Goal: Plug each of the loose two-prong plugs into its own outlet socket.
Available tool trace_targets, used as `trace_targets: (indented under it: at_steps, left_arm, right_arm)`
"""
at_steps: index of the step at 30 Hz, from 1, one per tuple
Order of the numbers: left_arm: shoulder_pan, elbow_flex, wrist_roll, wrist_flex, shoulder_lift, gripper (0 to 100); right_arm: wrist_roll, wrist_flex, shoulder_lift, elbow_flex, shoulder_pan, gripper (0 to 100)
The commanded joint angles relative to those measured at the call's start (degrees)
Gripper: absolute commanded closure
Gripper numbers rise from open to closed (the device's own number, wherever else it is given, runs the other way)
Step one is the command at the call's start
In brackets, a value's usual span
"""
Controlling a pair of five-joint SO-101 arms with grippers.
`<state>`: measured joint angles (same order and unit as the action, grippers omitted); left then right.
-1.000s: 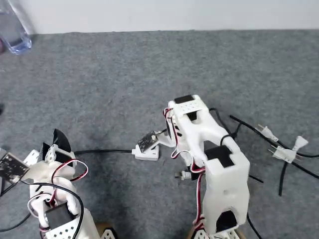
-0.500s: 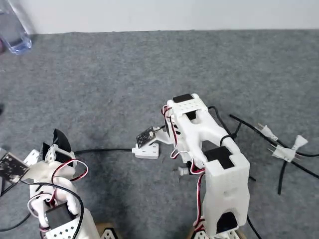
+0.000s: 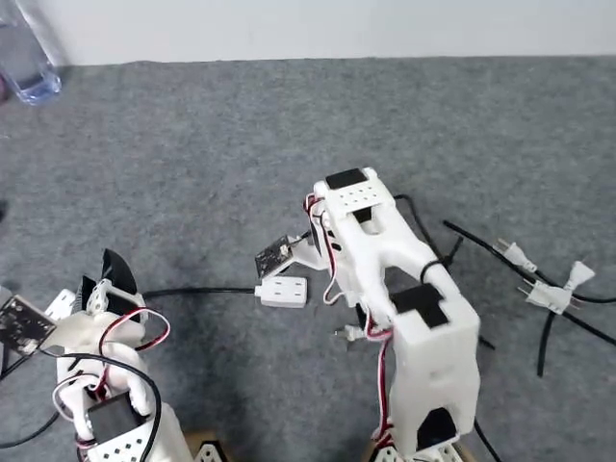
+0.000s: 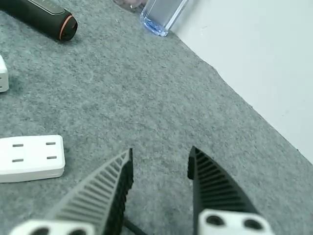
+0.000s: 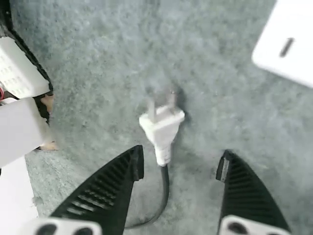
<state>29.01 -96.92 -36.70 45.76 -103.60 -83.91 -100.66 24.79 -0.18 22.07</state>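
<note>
Right end effector (image 5: 182, 154), fingers apart, hovers over a white two-prong plug (image 5: 161, 128) (unplugged) lying on grey carpet (image 5: 98, 58).

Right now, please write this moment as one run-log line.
left gripper: open, empty | right gripper: open over plug | plug: on carpet, unplugged | outlet strip: visible sockets free

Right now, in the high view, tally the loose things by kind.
Outlet blocks: 2
Loose plugs, by the cables at the right: 2 sure; a white piece beside them may be a third
Loose plug, by the right gripper: 1
Clear bottle: 1
Total: 6 sure
</note>
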Motion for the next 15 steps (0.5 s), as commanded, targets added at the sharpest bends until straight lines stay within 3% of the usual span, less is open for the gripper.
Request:
trace_targets:
  at_steps: [1, 9, 15]
  left_arm:
    - [0.1, 0.5, 0.4, 0.2, -0.6, 83]
    - [0.1, 0.5, 0.4, 0.2, -0.5, 83]
    - [0.1, 0.5, 0.4, 0.2, -0.4, 83]
  right_arm:
    - [0.7, -2.0, -11.6, 5.9, 1.7, 74.5]
    - [2.0, 2.0, -34.4, 28.7, 2.0, 75.7]
    - [8.4, 16.0, -44.4, 45.6, 2.2, 99.8]
